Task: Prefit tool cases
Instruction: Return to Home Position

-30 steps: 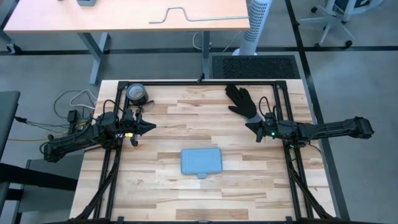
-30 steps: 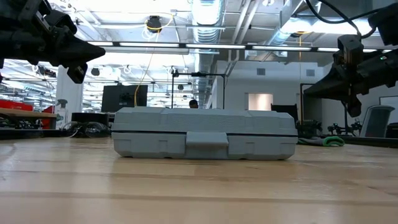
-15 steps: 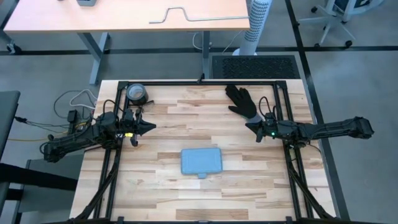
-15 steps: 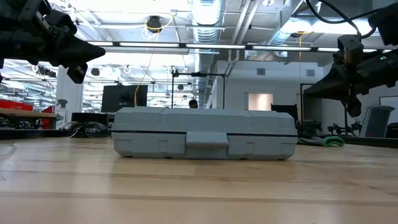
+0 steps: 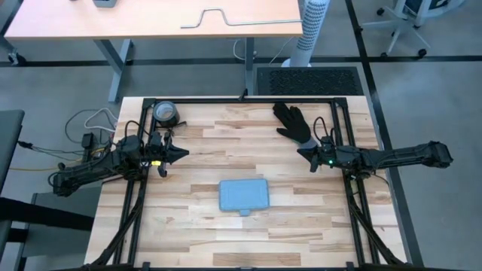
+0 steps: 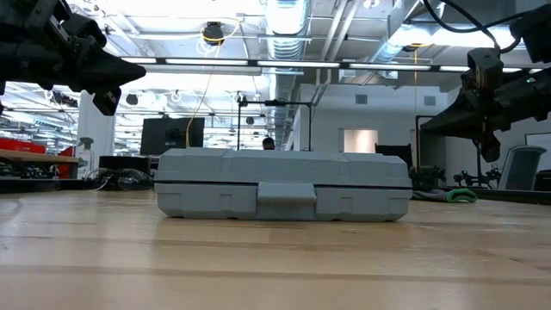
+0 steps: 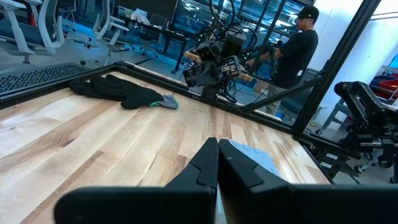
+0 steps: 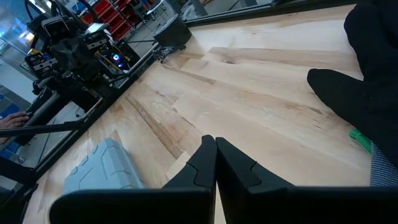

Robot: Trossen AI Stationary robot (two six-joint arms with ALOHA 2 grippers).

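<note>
Tool case [image 5: 244, 196] lies flat and closed near the middle of the table [image 5: 226, 241], with its handle tab facing the low camera. I read the left hand [image 5: 183, 153] as clenched and empty, raised over the table's left side, well apart from the tool case. The right hand [image 5: 303, 156] is also clenched on nothing, raised over the right side, just beside the black glove [image 5: 292, 120]. A tape roll [image 5: 166, 113] sits at the far left corner.
</note>
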